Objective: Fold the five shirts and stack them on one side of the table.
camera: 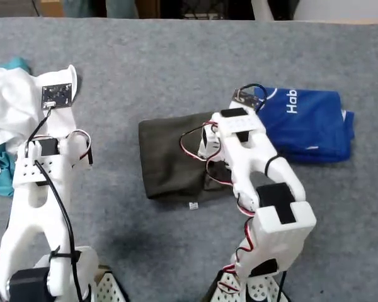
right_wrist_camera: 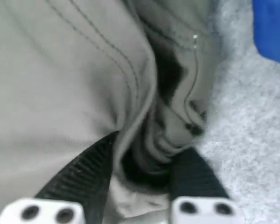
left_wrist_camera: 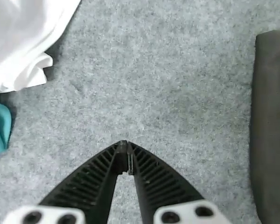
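– At the nine o'clock edge of the grey felt table (camera: pixel 145 56), what is present?
– One crumpled white cloth shirt (camera: pixel 12 107), unfolded. It lies over a teal cloth shirt (camera: pixel 0 173), which shows at the white shirt's eleven and seven o'clock sides.
– State of the left gripper (left_wrist_camera: pixel 126 157)?
– Claw fully closed, tips touching, holding nothing. It hangs over bare felt, near the white shirt's three o'clock edge and apart from it.
– Table centre?
– One folded dark olive cloth shirt (camera: pixel 170 157), roughly rectangular, flat on the felt.
– State of the right gripper (right_wrist_camera: pixel 144 161)?
– Claw narrow, clamped on a bunched fold of the olive shirt on its three o'clock side. Cloth fills the gap between the fingers.
– Beyond it?
– One folded blue cloth shirt (camera: pixel 309 126), at two o'clock of the olive shirt and near it. The arm hides whether the two touch.
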`<move>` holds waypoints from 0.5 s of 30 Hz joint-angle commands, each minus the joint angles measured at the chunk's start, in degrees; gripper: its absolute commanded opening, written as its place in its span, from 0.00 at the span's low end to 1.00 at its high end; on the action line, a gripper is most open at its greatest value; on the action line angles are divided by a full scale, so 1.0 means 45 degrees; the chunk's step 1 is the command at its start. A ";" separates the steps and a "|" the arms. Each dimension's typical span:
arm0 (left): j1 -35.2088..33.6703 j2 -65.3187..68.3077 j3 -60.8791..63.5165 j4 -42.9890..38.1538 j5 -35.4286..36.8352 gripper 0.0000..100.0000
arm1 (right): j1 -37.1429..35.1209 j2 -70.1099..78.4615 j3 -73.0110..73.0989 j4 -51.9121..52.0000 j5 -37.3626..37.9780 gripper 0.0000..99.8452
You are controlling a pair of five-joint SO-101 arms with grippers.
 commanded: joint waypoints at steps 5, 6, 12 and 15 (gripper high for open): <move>-0.0068 -0.0430 0.0010 -0.0059 -0.0078 0.03 | 0.1016 0.0107 -0.2100 0.2422 0.0977 0.01; -0.0049 -0.0430 0.0010 -0.0059 -0.0078 0.03 | 0.1133 -0.0049 -0.2608 0.2833 0.1270 0.01; -0.0088 -0.0430 -0.0029 -0.0059 -0.0078 0.03 | 0.1700 -0.0440 -0.6574 0.5197 0.3595 0.01; -0.0088 -0.0430 -0.0049 -0.0059 -0.0078 0.03 | 0.2032 -0.0420 -0.8684 0.5978 0.4571 0.01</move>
